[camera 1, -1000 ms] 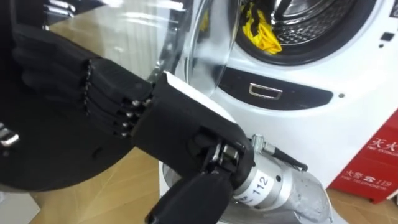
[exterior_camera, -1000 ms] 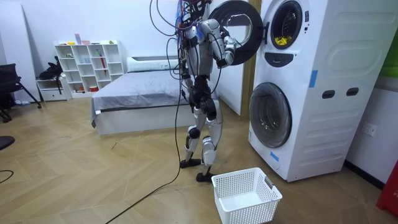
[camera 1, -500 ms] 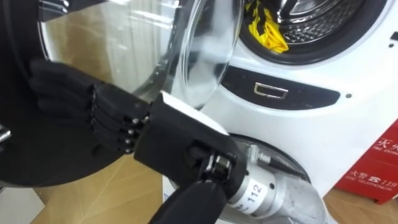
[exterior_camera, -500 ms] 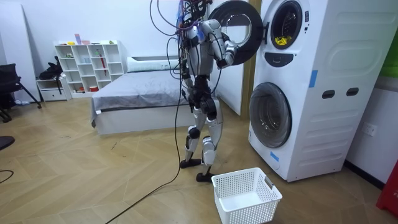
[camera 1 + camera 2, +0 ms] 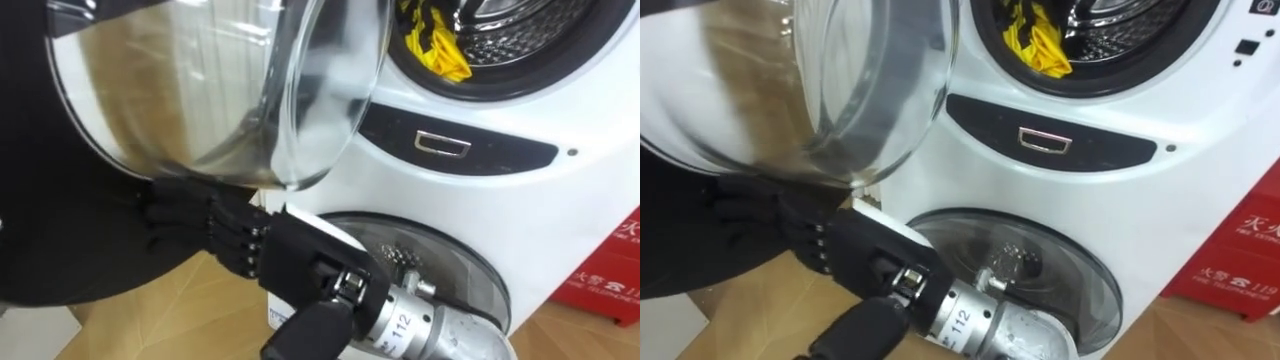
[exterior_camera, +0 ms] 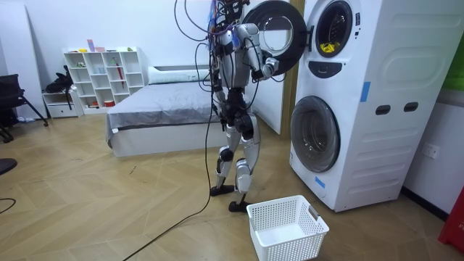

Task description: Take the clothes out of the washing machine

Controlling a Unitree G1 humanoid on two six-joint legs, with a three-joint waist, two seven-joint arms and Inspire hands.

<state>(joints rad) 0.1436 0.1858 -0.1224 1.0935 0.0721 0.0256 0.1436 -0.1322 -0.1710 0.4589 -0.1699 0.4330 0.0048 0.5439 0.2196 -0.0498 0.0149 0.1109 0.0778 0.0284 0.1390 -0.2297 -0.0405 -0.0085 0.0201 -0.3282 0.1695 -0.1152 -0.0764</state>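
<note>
I'm looking down at the top washing machine (image 5: 570, 110) of a stack of two. Its round door (image 5: 50, 250) is hanging wide open on my left, and the clear glass bowl (image 5: 220, 90) of that door is bulging toward the camera.

The right hand (image 5: 250, 245) is coming in from the lower right, below the glass bowl. Its fingers (image 5: 175, 215) are lying stretched out and close together, flat against the door's dark ring. It's pressing there and gripping nothing.

The task's thing, the yellow clothes (image 5: 437, 50), is sitting bunched at the front lip of the steel drum (image 5: 520, 35), inside the open porthole. It's well apart from the hand, and nothing is touching it.

Under the porthole I'm seeing a dark curved panel (image 5: 455, 150) with a small chrome handle. Below that is the lower machine's door (image 5: 450, 275), closed and partly behind my forearm. A red object (image 5: 612, 270) is standing at the far right by the machine's side; I can't tell what it is.

In the room view the robot is standing upright on the wooden floor (image 6: 109, 196), between the bed (image 6: 159, 116) and the stacked machines, with one arm raised to the open door. A white laundry basket (image 6: 286, 228) is sitting on the floor near its feet, in front of the lower machine. A white shelf unit (image 6: 101, 76) is standing against the back wall.
</note>
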